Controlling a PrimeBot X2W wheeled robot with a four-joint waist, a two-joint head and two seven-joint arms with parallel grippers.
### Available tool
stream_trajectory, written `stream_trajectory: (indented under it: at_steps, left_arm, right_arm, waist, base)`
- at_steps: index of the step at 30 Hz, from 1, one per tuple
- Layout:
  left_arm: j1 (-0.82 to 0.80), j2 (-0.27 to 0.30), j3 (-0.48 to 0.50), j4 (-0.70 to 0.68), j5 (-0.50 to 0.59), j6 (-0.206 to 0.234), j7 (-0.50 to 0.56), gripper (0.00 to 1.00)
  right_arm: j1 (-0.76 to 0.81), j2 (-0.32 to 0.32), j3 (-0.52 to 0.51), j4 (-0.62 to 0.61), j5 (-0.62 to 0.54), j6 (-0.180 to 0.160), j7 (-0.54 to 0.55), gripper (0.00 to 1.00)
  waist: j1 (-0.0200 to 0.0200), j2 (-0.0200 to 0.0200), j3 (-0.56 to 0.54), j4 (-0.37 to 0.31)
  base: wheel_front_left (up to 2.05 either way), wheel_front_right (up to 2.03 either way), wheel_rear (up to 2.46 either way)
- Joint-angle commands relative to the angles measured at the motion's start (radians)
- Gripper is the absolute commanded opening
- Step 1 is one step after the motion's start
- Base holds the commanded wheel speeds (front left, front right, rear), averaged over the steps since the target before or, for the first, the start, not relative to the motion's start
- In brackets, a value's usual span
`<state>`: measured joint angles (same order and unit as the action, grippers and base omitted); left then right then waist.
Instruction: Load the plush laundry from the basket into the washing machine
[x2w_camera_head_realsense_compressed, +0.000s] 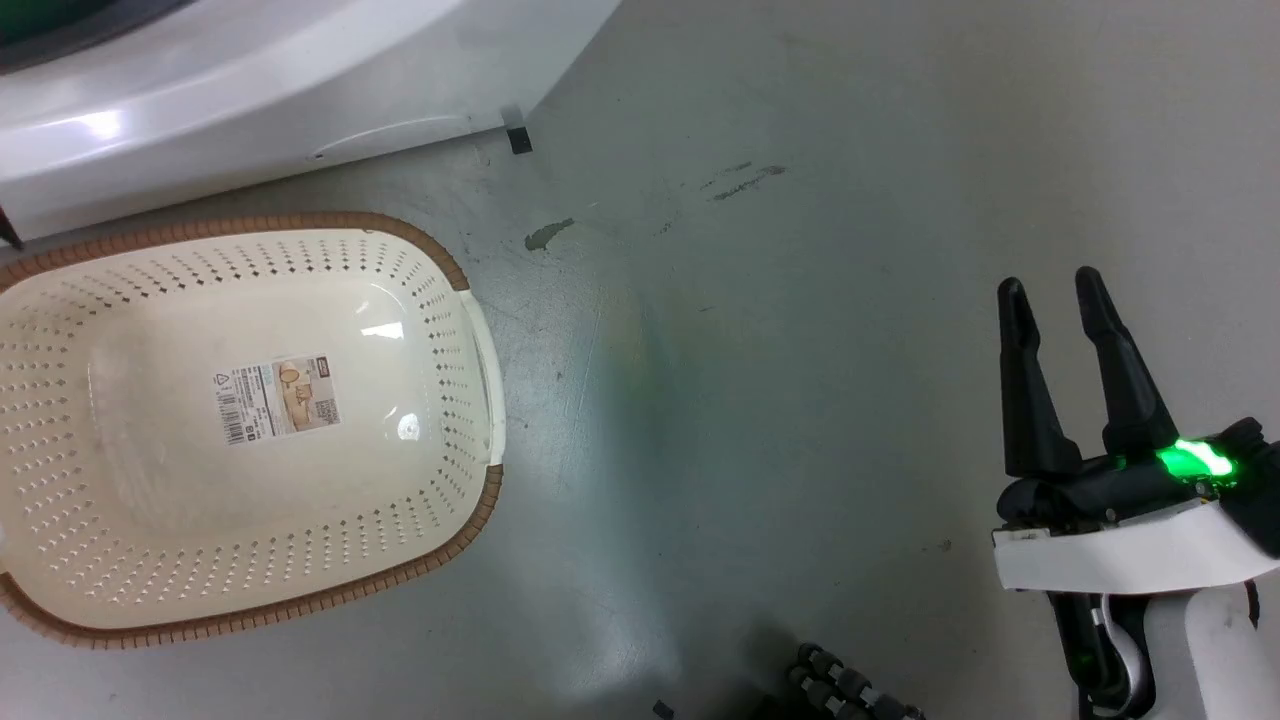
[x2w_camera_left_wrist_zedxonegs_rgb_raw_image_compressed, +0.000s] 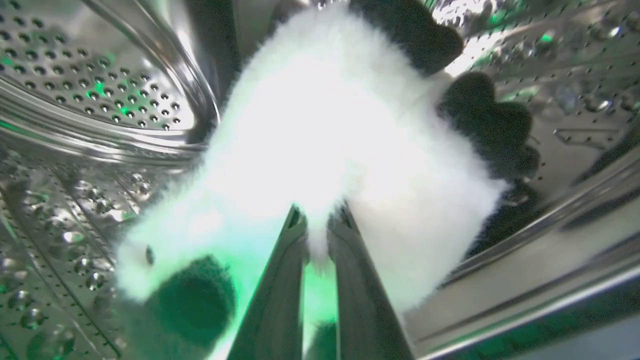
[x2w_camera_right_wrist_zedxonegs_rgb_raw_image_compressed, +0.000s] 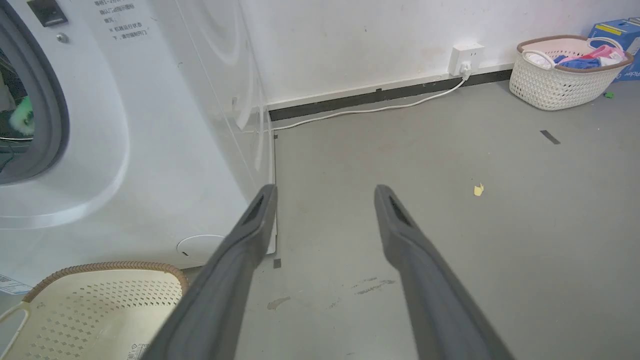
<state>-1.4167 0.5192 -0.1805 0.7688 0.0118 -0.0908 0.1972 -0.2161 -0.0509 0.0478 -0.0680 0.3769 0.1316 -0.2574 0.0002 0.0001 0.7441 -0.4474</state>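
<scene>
Left gripper pinches plush laundry inside washing machine.

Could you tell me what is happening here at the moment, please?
The robot is loading a panda toy into the washing machine. Its left gripper is inside the steel drum, fingers closed on the toy's white fur. The basket on the floor in front of the machine holds no laundry, just a label sticker. The right gripper hangs open over the floor, holding nothing.
</scene>
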Motion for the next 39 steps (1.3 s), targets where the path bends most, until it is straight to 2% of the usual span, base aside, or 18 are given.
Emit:
stream_trajectory:
  at_steps: [1, 2, 3, 4, 5, 10, 11, 14, 16, 17, 18, 19, 27, 34, 39]
  left_arm:
    - [-0.021, 0.003, -0.002, 0.021, 0.003, 0.002, -0.008, 0.0]
    - [-0.023, 0.001, -0.002, 0.04, 0.0, 0.004, -0.013, 0.0]
    - [-0.023, -0.002, -0.004, 0.059, -0.002, 0.004, -0.016, 0.05]
    - [-0.021, -0.005, -0.009, 0.076, -0.001, 0.004, -0.021, 0.77]
    - [-0.019, -0.008, -0.012, 0.09, -0.001, 0.004, -0.029, 1.0]
    - [0.005, -0.035, -0.012, 0.146, -0.023, 0.015, -0.103, 1.0]
    - [0.044, -0.061, -0.002, 0.172, -0.051, 0.019, -0.177, 1.0]
    - [0.109, -0.114, 0.056, 0.189, -0.131, 0.032, -0.286, 1.0]
    - [0.17, -0.145, 0.059, 0.201, -0.151, 0.025, -0.347, 1.0]
    - [0.275, -0.189, 0.056, 0.204, -0.169, 0.023, -0.422, 1.0]
    - [0.313, -0.201, 0.047, 0.198, -0.166, 0.023, -0.435, 1.0]
    - [0.438, -0.248, 0.046, 0.148, -0.178, 0.034, -0.456, 1.0]
    - [0.825, -0.365, 0.085, -0.192, -0.234, 0.03, -0.459, 1.0]
    - [1.134, -0.415, 0.091, -0.44, -0.212, 0.059, -0.459, 1.0]
    - [1.298, -0.434, 0.084, -0.52, -0.206, 0.071, -0.459, 1.0]
  right_arm:
    - [-0.018, 0.001, 0.0, 0.001, 0.005, -0.001, -0.004, 1.0]
    - [-0.018, 0.001, -0.001, 0.003, 0.005, -0.001, -0.004, 1.0]
    - [-0.02, 0.001, -0.001, 0.004, 0.004, -0.001, -0.004, 1.0]
    - [-0.022, 0.001, -0.001, 0.005, 0.001, -0.001, -0.004, 1.0]
    - [-0.024, 0.001, -0.002, 0.005, -0.002, -0.001, -0.004, 1.0]
    - [-0.029, 0.001, -0.024, -0.002, -0.026, -0.001, -0.004, 1.0]
    - [-0.024, 0.001, -0.043, -0.004, -0.054, -0.001, -0.004, 1.0]
    - [-0.01, 0.001, -0.063, -0.007, -0.086, -0.001, -0.004, 1.0]
    - [0.004, 0.001, -0.075, -0.008, -0.111, -0.001, -0.004, 1.0]
    - [0.028, 0.001, -0.09, -0.012, -0.152, -0.001, -0.004, 1.0]
    - [0.039, 0.001, -0.095, -0.013, -0.165, -0.001, -0.004, 1.0]
    - [0.08, -0.002, -0.112, -0.013, -0.195, -0.001, -0.004, 1.0]
    - [0.178, -0.024, -0.133, -0.006, -0.24, -0.001, -0.004, 1.0]
    - [0.249, -0.022, -0.132, 0.037, -0.272, -0.001, -0.004, 1.0]
    - [0.287, -0.012, -0.121, 0.065, -0.28, -0.001, -0.004, 1.0]
  waist:
    - [-0.0002, -0.0001, 0.003, 0.0]
    - [-0.0002, -0.0001, 0.003, 0.003]
    - [-0.0002, -0.0001, 0.001, 0.006]
    - [-0.0002, -0.0001, -0.001, 0.01]
    - [-0.0002, -0.0001, -0.005, 0.013]
    - [-0.0002, -0.0001, -0.047, 0.042]
    - [-0.0002, -0.0001, -0.1, 0.068]
    - [-0.0002, -0.0001, -0.176, 0.102]
    - [-0.0002, -0.0001, -0.231, 0.128]
    - [-0.0002, -0.0001, -0.329, 0.176]
    - [-0.0002, -0.0001, -0.361, 0.192]
    - [-0.0002, -0.0001, -0.452, 0.244]
    - [-0.0002, -0.0001, -0.621, 0.369]
    - [-0.0002, -0.0001, -0.706, 0.436]
    - [-0.0002, -0.0001, -0.742, 0.463]
  base:
    - [0.0, 0.0, 0.0]
    - [0.0, 0.0, 0.0]
    - [0.0, 0.0, 0.0]
    - [0.0, 0.0, 0.0]
    - [0.0, 0.0, 0.0]
    - [0.0, 0.0, 0.0]
    - [0.0, 0.0, 0.0]
    - [0.0, 0.0, 0.0]
    - [0.0, 0.0, 0.0]
    - [0.0, 0.0, 0.0]
    - [0.0, 0.0, 0.0]
    - [0.0, 0.0, 0.0]
    - [0.0, 0.0, 0.0]
    - [0.0, 0.0, 0.0]
    - [0.0, 0.0, 0.0]
